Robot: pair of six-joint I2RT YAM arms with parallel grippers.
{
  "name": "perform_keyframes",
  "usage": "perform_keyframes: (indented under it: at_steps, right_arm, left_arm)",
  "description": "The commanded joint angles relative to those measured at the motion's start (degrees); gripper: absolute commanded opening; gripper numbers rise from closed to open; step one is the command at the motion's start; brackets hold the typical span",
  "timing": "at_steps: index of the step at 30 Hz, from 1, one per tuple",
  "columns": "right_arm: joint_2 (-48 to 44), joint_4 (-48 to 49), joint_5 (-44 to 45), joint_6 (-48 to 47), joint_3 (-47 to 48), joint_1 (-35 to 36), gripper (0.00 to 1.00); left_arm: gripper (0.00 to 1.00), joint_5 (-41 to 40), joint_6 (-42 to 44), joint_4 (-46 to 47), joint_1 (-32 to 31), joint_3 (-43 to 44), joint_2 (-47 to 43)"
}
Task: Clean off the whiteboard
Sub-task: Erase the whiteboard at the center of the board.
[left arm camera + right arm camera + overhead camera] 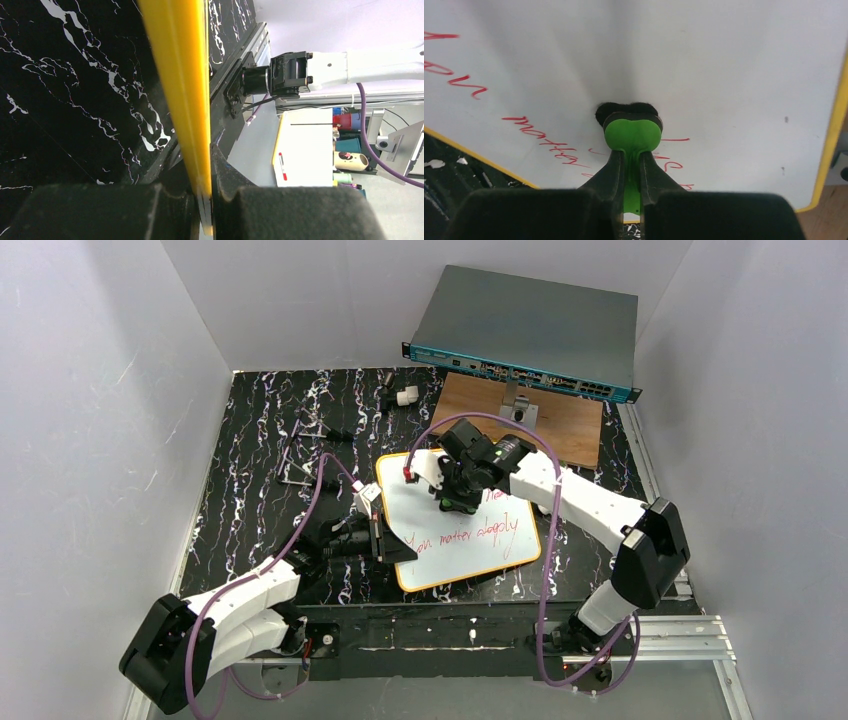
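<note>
The whiteboard, white with a yellow-orange rim, is held up above the black marbled table with red handwriting on its near half. My left gripper is shut on the board's left rim, which runs as a yellow strip between the fingers in the left wrist view. My right gripper is shut on a green eraser with a black felt pad, pressed down on the board's white face just above the red lines. The upper part of the board is blank.
A brown wooden board with a metal stand lies behind the whiteboard, under a grey network switch. A small white object and a wire piece lie at the back left. White walls enclose the table.
</note>
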Motion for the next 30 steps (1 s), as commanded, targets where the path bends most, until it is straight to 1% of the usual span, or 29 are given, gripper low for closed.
perform_keyframes:
  at_steps: [1, 3, 5, 7, 10, 11, 12, 15, 17, 19, 21, 22, 23, 25, 27, 29, 30]
  right_arm:
    - [1.35, 6.88, 8.01, 3.17, 0.87, -3.29, 0.01]
    - [0.04, 8.75, 11.98, 1.75, -2.30, -3.96, 0.01]
    - [-1.71, 9.42, 12.96, -0.06, -5.91, -4.02, 0.01]
    - [-3.57, 7.88, 9.81, -1.46, -7.94, -3.97, 0.01]
    - [-5.06, 4.31, 0.30, -4.17, -9.57, -2.30, 0.01]
    - [-5.19, 3.39, -1.66, -4.91, -9.90, -1.13, 0.01]
    - [-5.14, 2.70, -3.00, -5.18, -9.96, 0.45, 0.01]
    - [-3.51, 2.36, -4.76, -3.93, -7.83, 2.29, 0.01]
    - [-1.84, 3.58, -2.12, -0.80, -4.94, 2.17, 0.01]
    - [-0.51, 5.79, 2.84, 1.81, -2.61, 0.91, 0.01]
    - [0.78, 8.96, 11.78, 3.88, -1.24, -1.02, 0.01]
    - [1.16, 10.49, 15.25, 4.05, -1.24, -1.92, 0.01]
    - [1.12, 11.38, 16.79, 4.26, -1.46, -3.02, 0.01]
    - [0.42, 11.90, 16.92, 4.46, -2.41, -4.74, 0.01]
    - [-0.88, 12.76, 16.96, 3.18, -5.00, -5.01, 0.01]
    - [-2.39, 10.57, 11.82, 1.74, -6.98, -5.00, 0.01]
    - [-3.12, 8.53, 6.83, 0.87, -7.44, -4.92, 0.01]
  left_arm:
    - [0.00, 4.46, 5.25, 6.14, -1.03, 0.76, -2.87]
    - [0.00, 4.43, 5.38, 5.91, -1.02, 0.66, -3.32]
    - [0.00, 4.39, 5.43, 6.11, -1.03, 0.45, -3.26]
    - [0.00, 4.58, 5.53, 6.41, -1.03, 0.47, -2.89]
    - [0.00, 4.77, 5.39, 7.06, -1.02, 0.63, -2.23]
    - [0.00, 4.79, 5.45, 7.20, -1.03, 0.67, -2.00]
    - [0.00, 4.83, 5.34, 7.29, -1.03, 0.78, -1.86]
    - [0.00, 4.88, 5.29, 7.31, -1.01, 0.82, -1.71]
    - [0.00, 4.72, 5.24, 6.92, -1.03, 0.76, -1.95]
    - [0.00, 4.53, 5.13, 6.72, -1.03, 0.65, -2.36]
    - [0.00, 4.40, 5.20, 6.33, -1.03, 0.56, -2.86]
    - [0.00, 4.37, 5.26, 6.12, -1.03, 0.56, -2.99]
    - [0.00, 4.35, 5.31, 6.12, -1.03, 0.52, -3.10]
    - [0.00, 4.43, 5.38, 6.10, -1.03, 0.51, -3.04]
    - [0.00, 4.56, 5.50, 6.43, -1.02, 0.56, -2.67]
    - [0.00, 4.81, 5.45, 7.01, -1.03, 0.49, -2.09]
    - [0.00, 4.91, 5.45, 7.34, -1.03, 0.46, -1.84]
